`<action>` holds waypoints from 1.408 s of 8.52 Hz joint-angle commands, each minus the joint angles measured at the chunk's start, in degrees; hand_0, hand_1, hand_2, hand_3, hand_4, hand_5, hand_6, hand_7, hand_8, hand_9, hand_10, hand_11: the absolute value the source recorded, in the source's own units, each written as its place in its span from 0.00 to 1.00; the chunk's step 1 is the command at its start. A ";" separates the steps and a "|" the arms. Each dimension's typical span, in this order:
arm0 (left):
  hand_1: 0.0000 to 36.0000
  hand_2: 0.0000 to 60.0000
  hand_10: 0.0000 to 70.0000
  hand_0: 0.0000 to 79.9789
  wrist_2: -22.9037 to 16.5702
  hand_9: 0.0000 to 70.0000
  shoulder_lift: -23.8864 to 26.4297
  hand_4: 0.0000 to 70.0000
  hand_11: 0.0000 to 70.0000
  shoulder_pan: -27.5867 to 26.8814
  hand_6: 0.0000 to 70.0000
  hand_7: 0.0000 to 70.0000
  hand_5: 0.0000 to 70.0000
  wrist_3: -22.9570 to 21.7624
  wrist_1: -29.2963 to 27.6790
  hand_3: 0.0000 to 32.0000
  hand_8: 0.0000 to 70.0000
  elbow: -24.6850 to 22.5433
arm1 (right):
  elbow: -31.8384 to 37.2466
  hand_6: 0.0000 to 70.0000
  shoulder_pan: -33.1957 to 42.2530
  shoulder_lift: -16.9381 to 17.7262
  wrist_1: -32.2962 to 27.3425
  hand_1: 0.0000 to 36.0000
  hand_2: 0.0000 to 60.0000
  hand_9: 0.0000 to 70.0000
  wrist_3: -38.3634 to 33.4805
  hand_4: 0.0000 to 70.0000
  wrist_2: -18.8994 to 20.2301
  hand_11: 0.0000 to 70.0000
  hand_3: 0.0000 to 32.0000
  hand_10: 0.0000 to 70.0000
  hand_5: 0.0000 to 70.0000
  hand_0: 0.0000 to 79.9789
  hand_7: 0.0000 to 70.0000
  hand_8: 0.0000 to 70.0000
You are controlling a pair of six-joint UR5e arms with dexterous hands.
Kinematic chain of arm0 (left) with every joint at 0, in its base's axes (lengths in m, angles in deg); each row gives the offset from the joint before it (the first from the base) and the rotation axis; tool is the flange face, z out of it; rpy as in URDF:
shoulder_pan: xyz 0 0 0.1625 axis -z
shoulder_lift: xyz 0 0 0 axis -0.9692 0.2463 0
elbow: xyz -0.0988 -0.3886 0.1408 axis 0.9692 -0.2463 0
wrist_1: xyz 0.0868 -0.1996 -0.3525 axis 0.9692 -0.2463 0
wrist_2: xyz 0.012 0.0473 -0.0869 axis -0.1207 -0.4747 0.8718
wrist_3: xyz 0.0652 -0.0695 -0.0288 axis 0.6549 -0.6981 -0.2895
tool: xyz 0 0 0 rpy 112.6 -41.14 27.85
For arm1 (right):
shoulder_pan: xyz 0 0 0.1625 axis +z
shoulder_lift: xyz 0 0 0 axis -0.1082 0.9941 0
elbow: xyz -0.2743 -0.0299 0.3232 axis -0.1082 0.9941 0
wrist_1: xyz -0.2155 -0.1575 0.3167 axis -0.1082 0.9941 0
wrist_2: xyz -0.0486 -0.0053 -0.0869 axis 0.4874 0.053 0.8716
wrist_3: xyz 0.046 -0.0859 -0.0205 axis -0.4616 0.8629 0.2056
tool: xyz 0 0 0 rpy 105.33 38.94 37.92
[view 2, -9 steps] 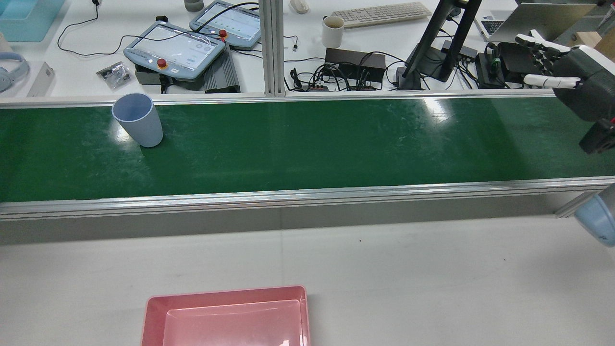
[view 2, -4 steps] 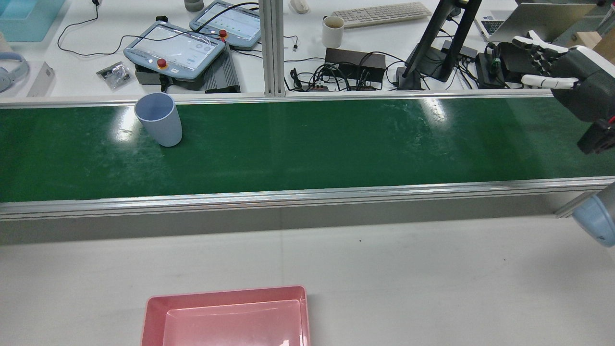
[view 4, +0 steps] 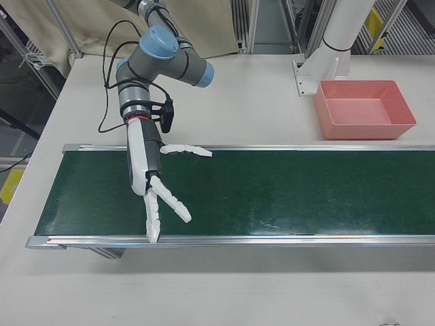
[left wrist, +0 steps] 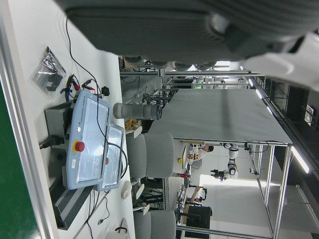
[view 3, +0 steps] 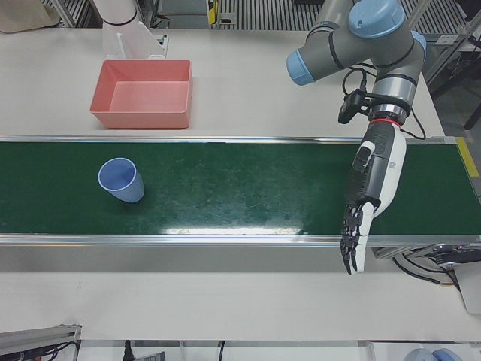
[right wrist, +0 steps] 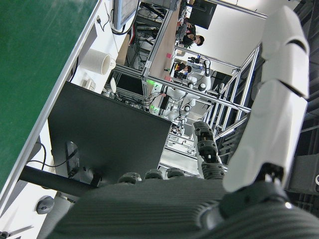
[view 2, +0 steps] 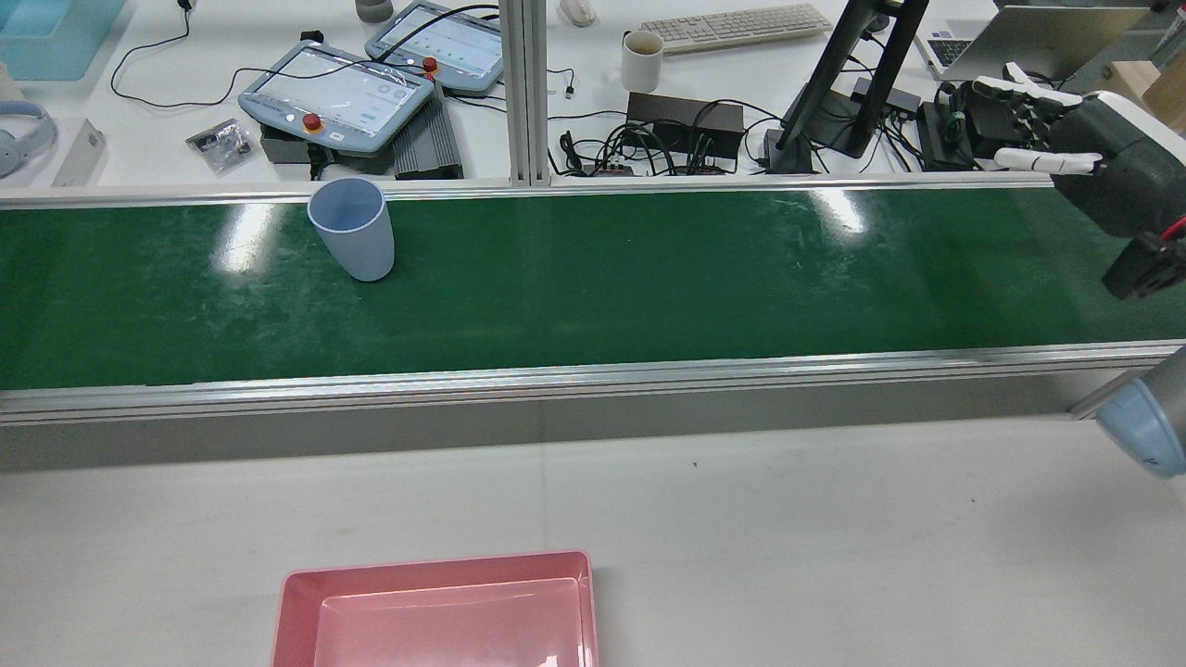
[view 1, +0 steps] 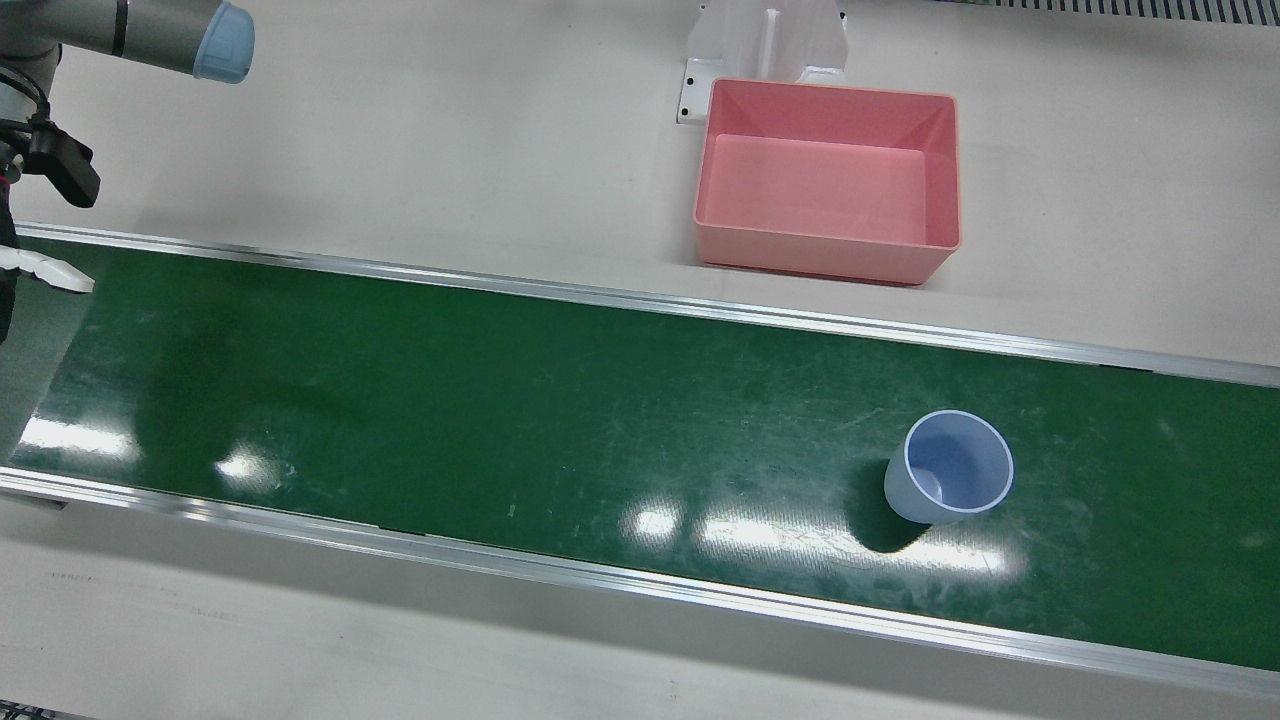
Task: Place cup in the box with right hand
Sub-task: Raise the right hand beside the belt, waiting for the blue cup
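Observation:
A pale blue cup stands upright and empty on the green conveyor belt, near its far rail. The pink box sits empty on the white table beside the belt. My right hand hovers open over the belt's right end, fingers spread, far from the cup. Over the opposite end of the belt my left hand hangs open with its fingers pointing nearly level, holding nothing.
Beyond the belt's far rail lies a desk with two teach pendants, a mug, a monitor stand and cables. A white pedestal stands right behind the box. Aluminium rails edge the belt.
The cup has travelled along the belt toward my right hand, staying upright. The right hand has shifted slightly toward the cup; its fingers stay spread.

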 commanded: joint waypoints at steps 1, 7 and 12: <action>0.00 0.00 0.00 0.00 0.00 0.00 0.00 0.00 0.00 0.00 0.00 0.00 0.00 0.00 0.00 0.00 0.00 0.01 | 0.11 0.01 -1.53 -0.11 0.00 0.50 0.24 0.00 0.16 0.04 -0.09 0.00 0.00 0.00 0.05 0.60 0.00 0.00; 0.00 0.00 0.00 0.00 0.00 0.00 0.00 0.00 0.00 0.00 0.00 0.00 0.00 0.00 0.00 0.00 0.00 -0.08 | -0.06 0.01 -4.00 -1.69 -0.53 0.49 0.17 0.00 4.46 0.05 -2.11 0.00 0.00 0.00 0.06 0.62 0.00 0.00; 0.00 0.00 0.00 0.00 0.00 0.00 0.00 0.00 0.00 0.00 0.00 0.00 0.00 0.00 0.00 0.00 0.00 -0.08 | -0.06 0.00 -4.09 -1.78 -0.70 0.52 0.00 0.00 5.26 0.00 -2.11 0.00 0.00 0.00 0.08 0.66 0.00 0.00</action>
